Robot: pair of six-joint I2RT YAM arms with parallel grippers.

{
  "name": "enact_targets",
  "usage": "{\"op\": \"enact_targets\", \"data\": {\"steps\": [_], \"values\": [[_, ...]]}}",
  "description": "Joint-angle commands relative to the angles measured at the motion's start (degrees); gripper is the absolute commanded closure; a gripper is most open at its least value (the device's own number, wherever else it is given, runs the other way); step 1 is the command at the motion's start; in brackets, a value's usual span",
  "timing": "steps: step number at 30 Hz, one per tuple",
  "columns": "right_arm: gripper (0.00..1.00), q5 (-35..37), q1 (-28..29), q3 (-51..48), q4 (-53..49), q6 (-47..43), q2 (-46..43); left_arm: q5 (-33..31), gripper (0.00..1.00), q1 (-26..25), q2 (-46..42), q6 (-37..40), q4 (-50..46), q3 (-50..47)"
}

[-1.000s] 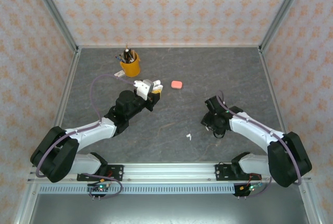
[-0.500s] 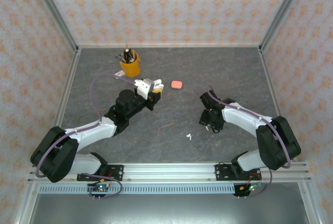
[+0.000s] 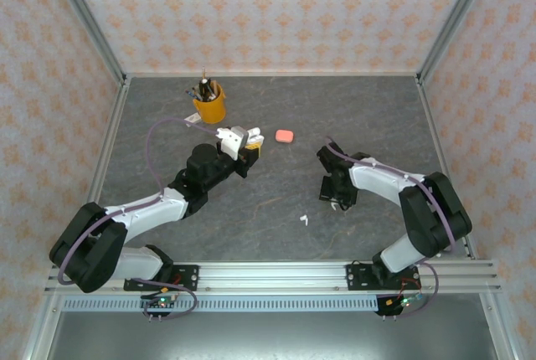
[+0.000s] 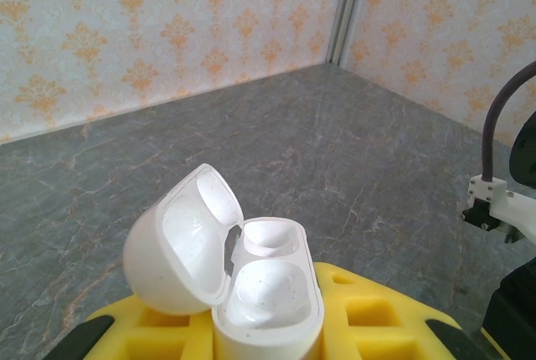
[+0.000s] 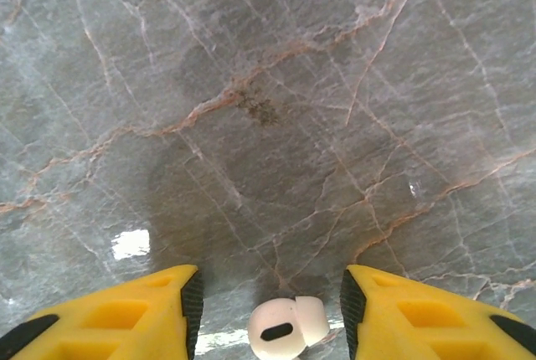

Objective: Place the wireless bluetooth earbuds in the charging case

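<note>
A white charging case (image 4: pixel 270 295) stands upright between my left gripper's (image 4: pixel 268 331) yellow fingers, which are shut on its base. Its lid (image 4: pixel 180 247) hangs open to the left and both wells are empty. From above, that gripper (image 3: pixel 237 141) holds the case left of the table's middle. My right gripper (image 5: pixel 272 314) is low over the table and open. A white earbud (image 5: pixel 287 327) lies on the marble between its fingertips (image 5: pixel 163 306), with a gap on each side. In the top view the right gripper (image 3: pixel 334 195) points down at the table's right half.
A second white earbud (image 3: pixel 303 219) lies loose on the table nearer the front. A shut salmon-pink case (image 3: pixel 285 136) rests just right of the held case. A yellow cup (image 3: pixel 209 106) of pens stands at the back left. Patterned walls close in the table.
My right arm has swung left and folded in, bringing its gripper down over the earbud, and its jaws have narrowed slightly. The left arm and the case have not moved.
</note>
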Motion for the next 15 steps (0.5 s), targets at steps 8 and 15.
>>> {"op": "enact_targets", "data": {"steps": [8,15], "values": [[0.54,0.76,0.77,0.44,-1.88,-0.88,0.68,0.85,1.0,-0.37,0.87,-0.19,2.74,2.24],[0.55,-0.07,0.84,-0.12,-1.88,-0.6,0.08,0.87,1.0,-0.31,0.68,-0.21,2.63,2.26]]}}
